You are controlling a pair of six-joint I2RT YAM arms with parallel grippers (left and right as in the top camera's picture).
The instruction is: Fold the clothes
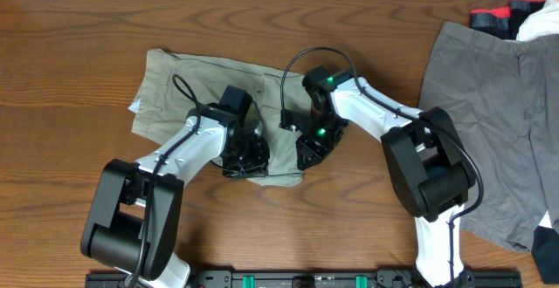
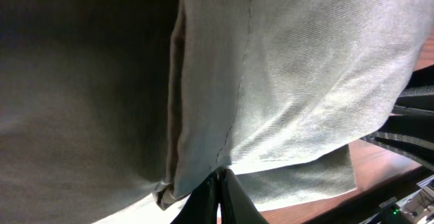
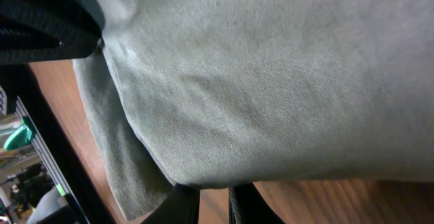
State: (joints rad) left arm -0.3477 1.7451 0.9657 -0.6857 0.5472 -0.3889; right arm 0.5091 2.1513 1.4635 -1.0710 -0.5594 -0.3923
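Light khaki-beige cotton shorts [image 1: 201,83] lie rumpled on the brown wooden table [image 1: 70,78], about midway between its left and right edges, their near hem towards my edge. My left gripper [image 1: 246,159] sits at that near hem. In the left wrist view its fingers [image 2: 203,200] are pressed together, pinching a folded edge of the khaki cloth. My right gripper [image 1: 310,151] stands just beside, at the hem's right end. Its fingers [image 3: 180,203] show a narrow gap lower down, but the cloth's edge hides their tips, so I cannot tell whether they grip. Medium grey cotton shorts [image 1: 489,105] lie spread at the table's right edge, well apart from both grippers.
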